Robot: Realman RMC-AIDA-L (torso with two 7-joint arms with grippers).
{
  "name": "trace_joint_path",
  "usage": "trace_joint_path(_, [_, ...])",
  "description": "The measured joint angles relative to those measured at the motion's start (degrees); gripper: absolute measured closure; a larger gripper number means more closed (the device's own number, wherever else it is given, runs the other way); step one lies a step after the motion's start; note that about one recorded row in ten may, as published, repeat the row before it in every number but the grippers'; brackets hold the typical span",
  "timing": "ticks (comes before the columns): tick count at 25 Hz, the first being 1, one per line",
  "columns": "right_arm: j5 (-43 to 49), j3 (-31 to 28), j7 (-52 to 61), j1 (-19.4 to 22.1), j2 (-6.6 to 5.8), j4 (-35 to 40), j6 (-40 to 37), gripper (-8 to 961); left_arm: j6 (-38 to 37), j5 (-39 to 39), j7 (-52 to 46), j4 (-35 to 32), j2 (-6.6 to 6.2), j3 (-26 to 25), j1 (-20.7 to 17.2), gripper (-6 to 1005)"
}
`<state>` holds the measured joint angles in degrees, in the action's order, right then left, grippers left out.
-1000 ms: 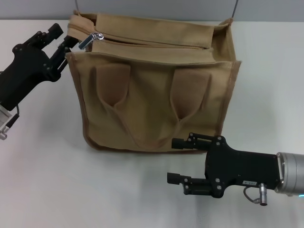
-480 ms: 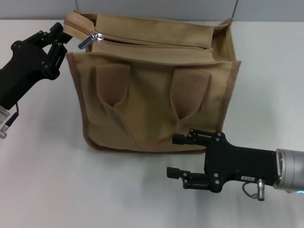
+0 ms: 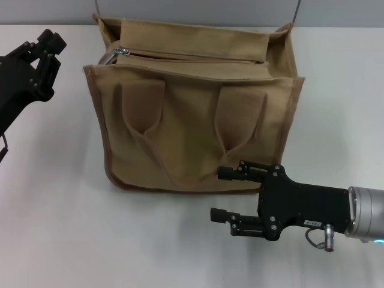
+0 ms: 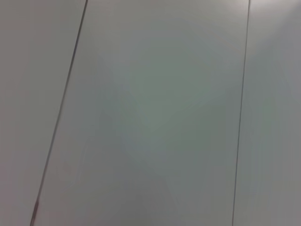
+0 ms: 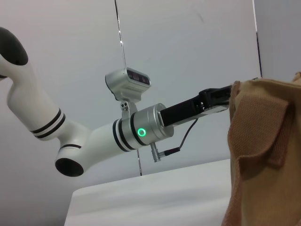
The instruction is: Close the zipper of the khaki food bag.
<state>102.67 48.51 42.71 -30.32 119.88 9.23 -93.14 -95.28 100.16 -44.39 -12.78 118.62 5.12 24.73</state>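
Bag: we see the khaki food bag (image 3: 198,114) standing upright in the upper middle of the head view, on the white table (image 3: 60,222); its two looped handles (image 3: 174,150) hang down the near face, and a darker piped edge runs along the sides and bottom. In the right wrist view the bag (image 5: 263,150) fills the right edge of the frame.

Zipper: we find the zipper (image 3: 192,57) running across the bag's top panel from upper left toward the right; its silver pull tab (image 3: 114,55) sits at the left end of the line, by the bag's upper left corner. We cannot tell from here how much of the line is closed.

Left gripper: we see the left gripper (image 3: 45,51) at the upper left of the head view, beside the bag's upper left corner and apart from it, touching neither bag nor tab. Its fingers stand nearly closed with nothing between them. In the right wrist view the left arm (image 5: 94,136) reaches across the frame toward the bag's top edge.

Left wrist view: we see only a pale flat surface crossed by thin dark lines.

Right gripper: we see the right gripper (image 3: 223,193) at the lower right of the head view, just in front of the bag's lower edge. Its two fingers are parted and empty, the upper one close to the bag's bottom seam.
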Motion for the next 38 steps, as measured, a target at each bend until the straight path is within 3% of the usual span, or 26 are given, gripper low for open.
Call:
trace_joint_path(8, [-0.11, 0.0, 0.0, -0.14, 0.0, -0.36, 0.0, 222, 0.84, 1.57, 0.66, -2.67, -0.23, 1.3, -1.4, 861])
trace_joint_path(14, [-0.11, 0.0, -0.39, -0.26, 0.0, -1.57, -0.01, 222, 2.2, 5.49, 0.5, -10.08, -0.33, 8.1, -3.42, 850])
trace_joint_path(22, [-0.11, 0.01, -3.73, -0.59, 0.0, -4.14, -0.07, 222, 4.64, 6.52, 0.53, -12.58, 0.0, 14.17, -2.77, 715])
trace_joint_path(25, [-0.11, 0.0, -3.77, -0.59, 0.0, -4.2, -0.22, 222, 5.08, 6.09, 0.37, -11.93, 0.14, 14.3, -1.45, 665])
trace_joint_path(35, [-0.11, 0.01, -3.82, -0.3, 0.0, -4.78, -0.35, 222, 6.66, -5.44, 0.2, -6.58, 0.22, 13.22, -0.66, 302])
trace_joint_path(38, [-0.1, 0.0, -3.83, -0.19, 0.0, -4.82, -0.21, 222, 6.63, -5.46, 0.16, -6.45, 0.22, 13.36, -0.74, 326])
